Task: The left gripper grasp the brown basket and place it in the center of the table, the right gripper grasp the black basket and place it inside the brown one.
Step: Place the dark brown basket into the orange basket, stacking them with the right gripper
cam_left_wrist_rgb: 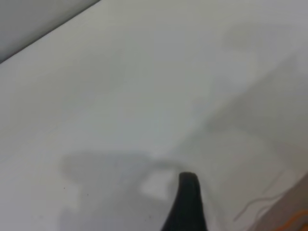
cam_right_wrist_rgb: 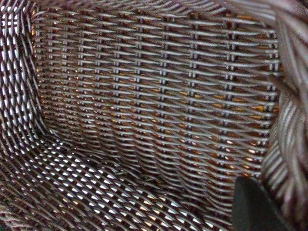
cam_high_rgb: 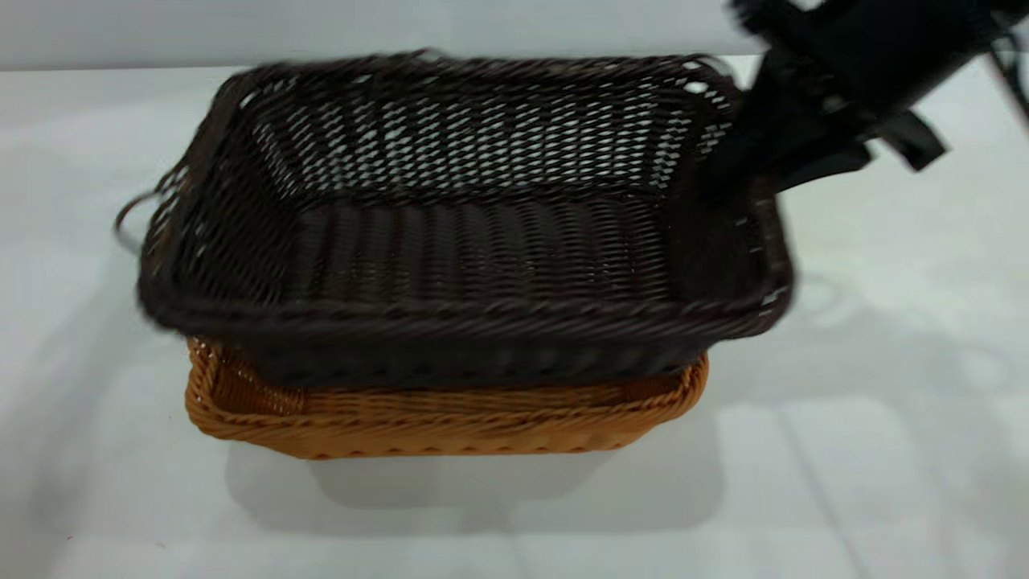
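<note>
The black basket [cam_high_rgb: 474, 241] hangs tilted over the brown basket [cam_high_rgb: 450, 422], which stands on the table [cam_high_rgb: 884, 450]. The black basket's near side hides part of the brown rim. My right gripper [cam_high_rgb: 727, 173] comes in from the upper right and is shut on the black basket's right rim. In the right wrist view one dark finger [cam_right_wrist_rgb: 255, 207] sits inside the black basket's weave [cam_right_wrist_rgb: 144, 106], beside the rim. My left gripper [cam_left_wrist_rgb: 240, 211] is outside the exterior view. One of its fingers [cam_left_wrist_rgb: 187, 204] shows over bare table, open and empty, with a corner of the brown basket [cam_left_wrist_rgb: 296, 219] beside it.
The table's far edge [cam_high_rgb: 120, 68] runs along the back, with a grey wall behind. A loose strand loop [cam_high_rgb: 129, 217] sticks out from the black basket's left end.
</note>
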Available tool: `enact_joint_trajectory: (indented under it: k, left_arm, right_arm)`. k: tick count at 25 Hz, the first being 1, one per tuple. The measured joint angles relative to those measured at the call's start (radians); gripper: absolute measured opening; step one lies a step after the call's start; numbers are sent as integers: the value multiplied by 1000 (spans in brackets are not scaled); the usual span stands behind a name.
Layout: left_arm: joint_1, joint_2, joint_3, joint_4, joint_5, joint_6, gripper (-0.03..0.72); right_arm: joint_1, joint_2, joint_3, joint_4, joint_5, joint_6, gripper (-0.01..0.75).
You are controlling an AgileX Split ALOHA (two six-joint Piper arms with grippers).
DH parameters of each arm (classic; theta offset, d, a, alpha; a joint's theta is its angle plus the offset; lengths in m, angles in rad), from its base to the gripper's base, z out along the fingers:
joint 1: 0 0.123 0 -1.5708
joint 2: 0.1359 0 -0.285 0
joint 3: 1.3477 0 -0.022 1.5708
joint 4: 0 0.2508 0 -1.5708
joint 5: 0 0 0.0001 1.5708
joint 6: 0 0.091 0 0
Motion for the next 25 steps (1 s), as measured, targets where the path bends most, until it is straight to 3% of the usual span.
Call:
enact_joint_trajectory:
  k: [5, 20, 23, 25]
  left_arm:
    - [0, 13, 0, -2, 0, 0, 584]
    - [0, 13, 0, -2, -4, 1, 584]
    - [0, 13, 0, -2, -4, 1, 584]
    - [0, 13, 0, -2, -4, 1, 584]
  right_arm:
    - [59, 42, 0, 9, -94, 32, 80]
    - [62, 129, 0, 91, -190, 29, 90]
    - [62, 129, 0, 103, -190, 17, 139]
    - [62, 129, 0, 110, -185, -4, 220]
